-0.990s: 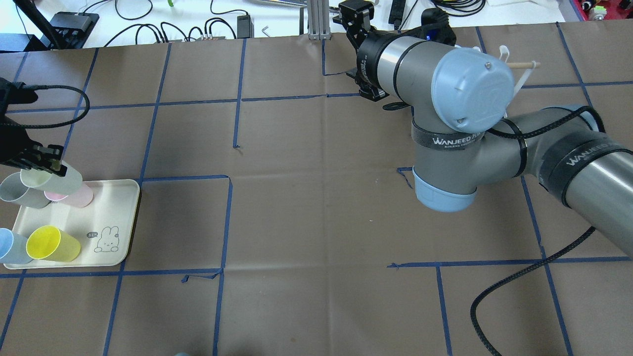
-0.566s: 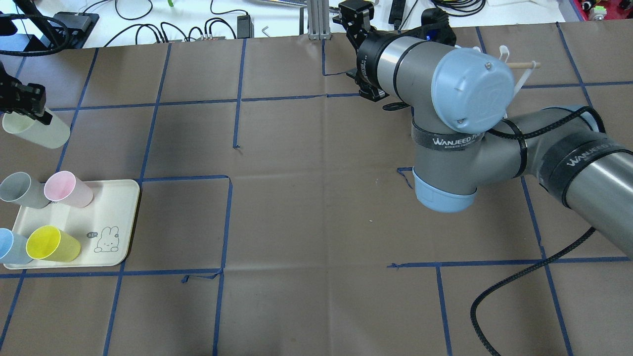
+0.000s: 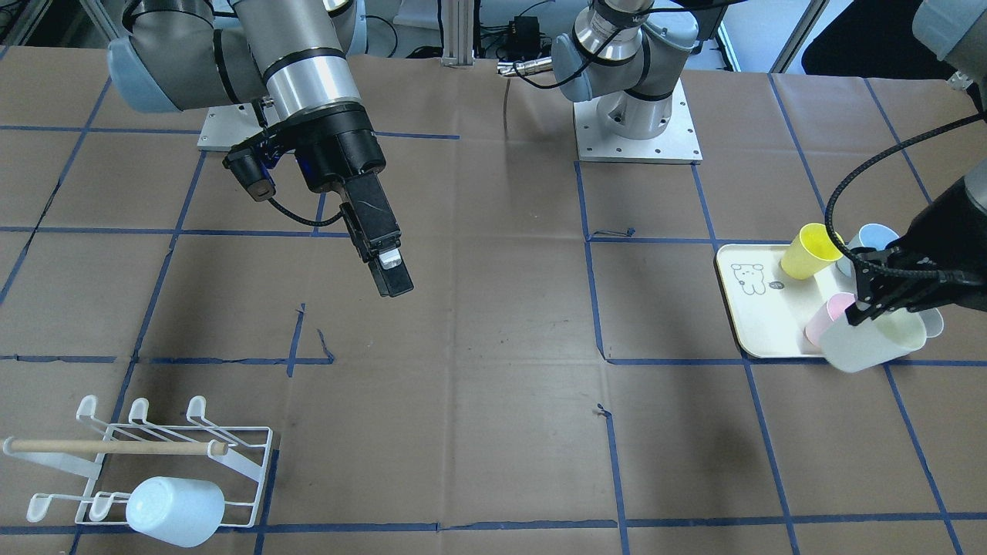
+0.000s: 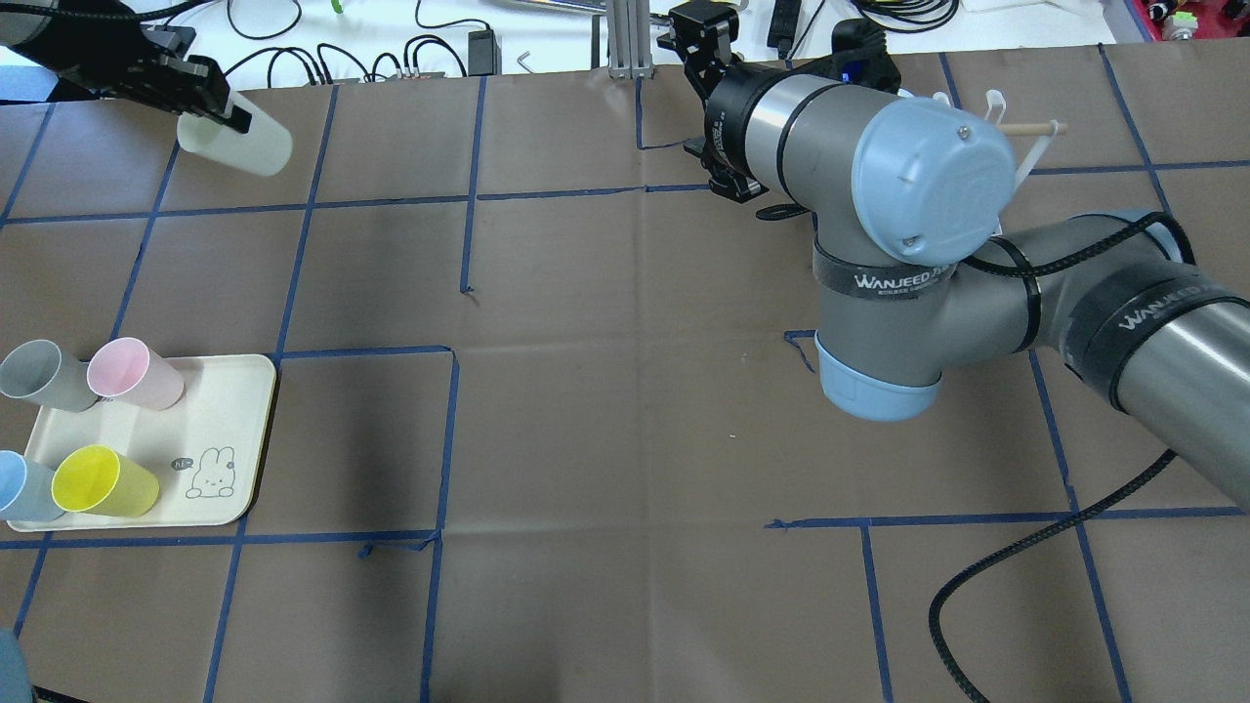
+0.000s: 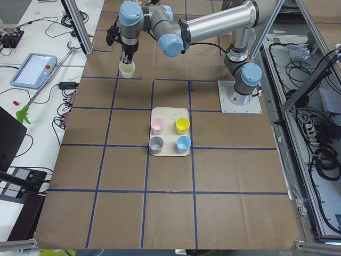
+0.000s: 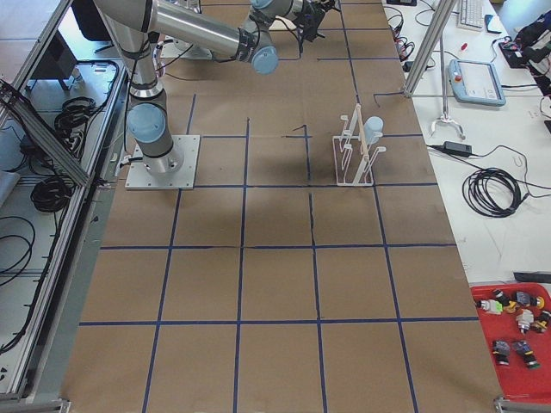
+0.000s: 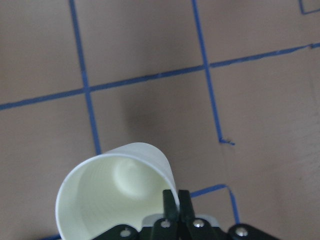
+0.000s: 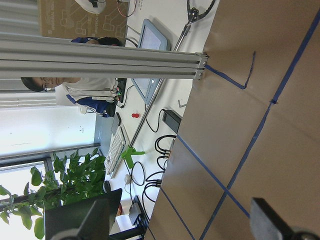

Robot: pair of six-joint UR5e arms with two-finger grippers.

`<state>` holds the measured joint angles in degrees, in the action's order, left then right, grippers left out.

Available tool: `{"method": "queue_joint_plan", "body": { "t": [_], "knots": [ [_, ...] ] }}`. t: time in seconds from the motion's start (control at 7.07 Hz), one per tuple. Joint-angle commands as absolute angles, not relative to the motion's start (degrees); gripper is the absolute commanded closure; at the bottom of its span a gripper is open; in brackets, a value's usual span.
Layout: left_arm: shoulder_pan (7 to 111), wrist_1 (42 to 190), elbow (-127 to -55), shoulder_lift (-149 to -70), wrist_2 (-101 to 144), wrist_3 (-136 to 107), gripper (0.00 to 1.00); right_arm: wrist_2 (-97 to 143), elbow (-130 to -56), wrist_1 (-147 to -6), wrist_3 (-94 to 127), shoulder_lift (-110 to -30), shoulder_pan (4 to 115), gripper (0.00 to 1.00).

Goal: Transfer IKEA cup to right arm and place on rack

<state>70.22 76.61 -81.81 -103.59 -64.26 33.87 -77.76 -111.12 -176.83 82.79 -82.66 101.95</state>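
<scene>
A cream IKEA cup (image 4: 239,148) hangs tilted above the table's far left part, and my left gripper (image 4: 217,105) is shut on its rim. The left wrist view shows the cup's open mouth (image 7: 115,195) with one finger (image 7: 170,202) inside the rim. The right arm (image 4: 879,254) reaches to the far edge; its gripper (image 3: 388,270) is open with nothing in it, its fingers wide apart in the right wrist view. The white wire rack (image 3: 146,455) with a wooden dowel bears one pale cup (image 3: 176,505). The right arm mostly hides the rack (image 4: 1025,137) in the overhead view.
A cream tray (image 4: 229,410) with a bunny drawing at the near left holds a grey cup (image 4: 34,376), a pink cup (image 4: 132,373), a yellow cup (image 4: 98,480) and a blue cup (image 4: 20,486). Cables lie beyond the far edge. A person (image 8: 75,87) sits past that edge.
My left gripper has lifted the cream cup from over the tray and carried it toward the table's far edge and a little to the right. The right arm has not moved.
</scene>
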Motion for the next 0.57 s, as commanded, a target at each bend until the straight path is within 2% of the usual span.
{"method": "queue_joint_plan", "body": {
  "t": [0.0, 0.42],
  "knots": [
    [72.85, 66.16, -85.32, -103.10, -48.92, 35.85, 1.00, -77.78, -111.18, -176.84, 82.79, -82.71, 101.95, 0.00],
    [76.11, 45.86, -95.85, -100.90, -38.61, 35.60, 0.98, -77.78, -111.18, -176.84, 82.79, -82.62, 101.95, 0.00]
  ]
}}
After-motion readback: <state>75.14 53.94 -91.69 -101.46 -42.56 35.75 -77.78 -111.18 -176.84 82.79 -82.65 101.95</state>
